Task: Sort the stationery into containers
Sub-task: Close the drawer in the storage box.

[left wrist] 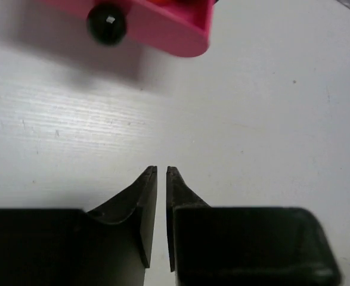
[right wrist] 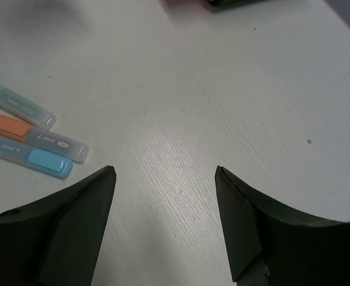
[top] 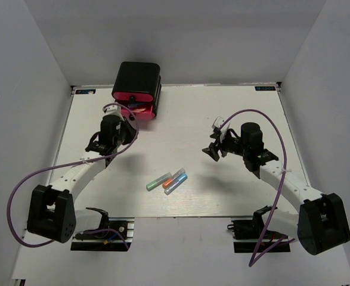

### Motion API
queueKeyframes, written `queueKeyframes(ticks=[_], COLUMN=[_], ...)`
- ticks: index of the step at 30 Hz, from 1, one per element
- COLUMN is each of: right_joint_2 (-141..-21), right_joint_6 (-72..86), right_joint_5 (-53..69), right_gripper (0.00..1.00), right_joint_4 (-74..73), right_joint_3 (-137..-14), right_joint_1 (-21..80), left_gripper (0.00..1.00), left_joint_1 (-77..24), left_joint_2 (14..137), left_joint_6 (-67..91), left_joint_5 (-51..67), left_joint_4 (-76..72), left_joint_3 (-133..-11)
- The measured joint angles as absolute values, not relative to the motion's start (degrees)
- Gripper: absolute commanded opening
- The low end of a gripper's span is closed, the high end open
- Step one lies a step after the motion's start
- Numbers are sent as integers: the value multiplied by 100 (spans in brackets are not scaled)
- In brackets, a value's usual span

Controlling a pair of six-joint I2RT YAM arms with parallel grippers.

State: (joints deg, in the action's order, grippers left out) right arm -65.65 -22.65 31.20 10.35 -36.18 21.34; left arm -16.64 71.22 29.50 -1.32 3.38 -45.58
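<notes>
A white table (top: pixel 234 196) fills the floor of a plain white-walled booth. Near its middle lie three pieces of stationery side by side, almost touching: a green capsule (top: pixel 158 181), an orange capsule (top: pixel 173 179) and a blue capsule (top: pixel 176 185). They are out in the open, not yet sorted, well short of the containers.

The right gripper (top: pixel 213 146) hangs just to their right with its jaws spread wide and nothing between them; this looks like readiness to pick one up. From this hand the three lie ahead and off to the left, not yet between the fingers.

The left gripper (top: pixel 122 114) sits far from the capsules, just in front of the drawer (top: pixel 133 98); the drawer stands pulled out of the black box (top: pixel 138 74) at the far edge, probably so that pieces can be dropped in. Its jaws are closed to a thin slit and grip nothing.

The top view alone shows both arms, the box, and some coloured bits in the drawer too small to identify. The left wrist view adds the near-closed left gripper (left wrist: pixel 161 171), and the drawer (left wrist: pixel 163 27) front and its black knob (left wrist: pixel 106 22) ahead, slightly to the left, not touched. The right wrist view shows the right gripper (right wrist: pixel 163 170) open and makes the green capsule (right wrist: pixel 16 101), orange capsule (right wrist: pixel 37 137) and blue capsule (right wrist: pixel 28 156) plain as part-clear tubes.
</notes>
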Motion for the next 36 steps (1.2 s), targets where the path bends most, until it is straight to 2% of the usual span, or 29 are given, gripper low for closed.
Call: queueKeyframes(ticks=[3, 4, 7, 9, 11, 18, 26, 32, 36], right_joint_2=[-6576, -6576, -6576, -6573, -6571, -6556, -6556, -6556, -6556], right_joint_6=[-2270, -2261, -2255, -2259, -2270, -2290, -2292, -2292, -2292], right_joint_5=[3175, 3192, 3238, 3240, 3238, 3234, 3232, 3232, 3229], right_gripper=[61, 59, 59, 59, 59, 59, 59, 59, 59], right_joint_4=[993, 982, 921, 899, 893, 891, 893, 893, 895], right_joint_3=[-3618, -3621, -3621, -3621, -3621, -3621, -3618, -3621, -3618], right_joint_1=[2134, 2134, 2134, 2134, 2134, 2134, 2132, 2132, 2132], left_gripper=[19, 30, 46, 54, 57, 54, 43, 43, 47], left_joint_1=[-1538, -1479, -1251, -1081, -897, -456, -279, -220, -209], left_joint_2=[7279, 7330, 7441, 7537, 7725, 8858, 9550, 10003, 10200], left_joint_6=[3693, 3927, 4737, 5221, 5684, 6399, 6449, 6453, 6453], left_joint_5=[-110, -110, -113, -71, 5, 464, 1052, 1345, 1485], left_joint_4=[336, 296, 113, -75, -320, -602, -696, -679, -648], left_joint_3=[-4309, -4287, -4257, -4237, -4219, -4515, -5247, -5690, -5927])
